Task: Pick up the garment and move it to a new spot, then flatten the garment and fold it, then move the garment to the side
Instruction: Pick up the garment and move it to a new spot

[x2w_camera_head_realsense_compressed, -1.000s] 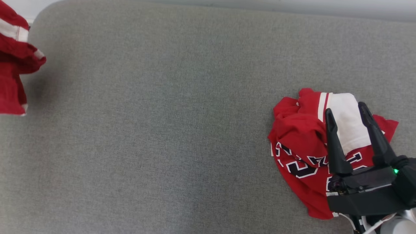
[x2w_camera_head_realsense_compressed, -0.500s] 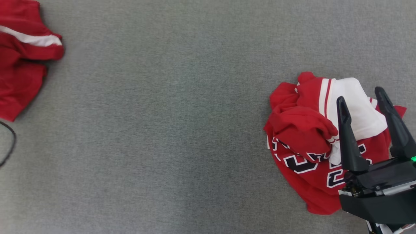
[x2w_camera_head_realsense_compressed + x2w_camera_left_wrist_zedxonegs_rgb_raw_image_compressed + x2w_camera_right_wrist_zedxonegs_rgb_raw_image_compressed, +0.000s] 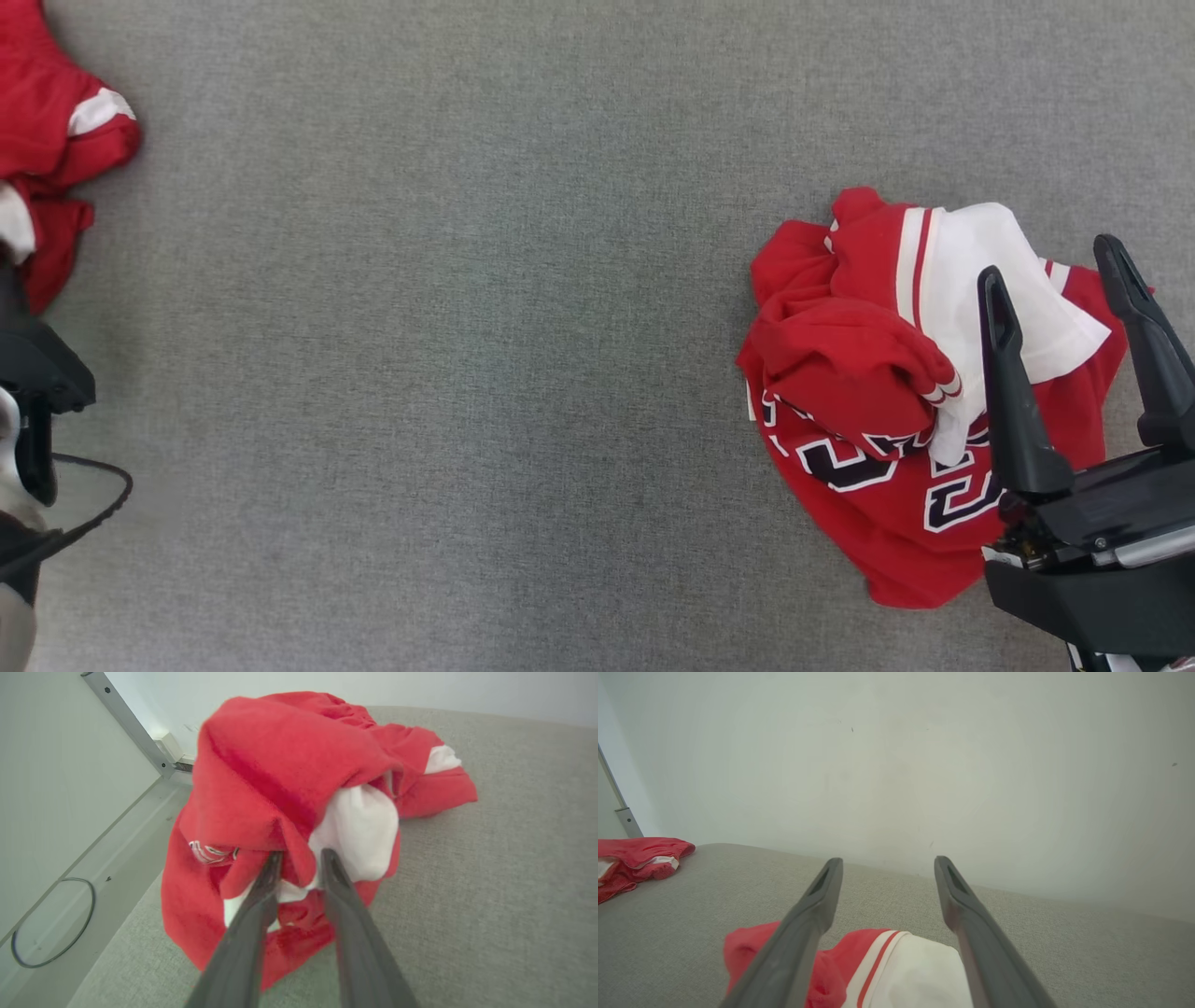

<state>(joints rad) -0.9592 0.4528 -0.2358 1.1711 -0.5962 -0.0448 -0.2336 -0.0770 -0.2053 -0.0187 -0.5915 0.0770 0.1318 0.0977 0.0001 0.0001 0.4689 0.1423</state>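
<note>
A crumpled red and white garment (image 3: 56,121) lies bunched at the far left edge of the grey cushion. In the left wrist view my left gripper (image 3: 301,855) has its fingers only a little apart, with a fold of this garment (image 3: 261,765) lying loose between the tips. My left arm's dark wrist (image 3: 37,373) sits just below the cloth. At the right, a second red jersey (image 3: 840,364) with a white panel and dark numbers lies in a heap. My right gripper (image 3: 1050,261) hovers over it, open, with nothing between its fingers (image 3: 888,860).
The grey fabric cushion (image 3: 467,373) stretches between the two heaps. Past its left edge the floor drops away, with a black cable loop (image 3: 51,924) and a metal rail (image 3: 126,718). A pale wall (image 3: 924,765) stands behind the cushion.
The camera has tilted down, so the whole picture shifted. The left garment has bunched up tighter at the left edge, and my left arm's dark wrist has come into the head view. The right gripper stays open.
</note>
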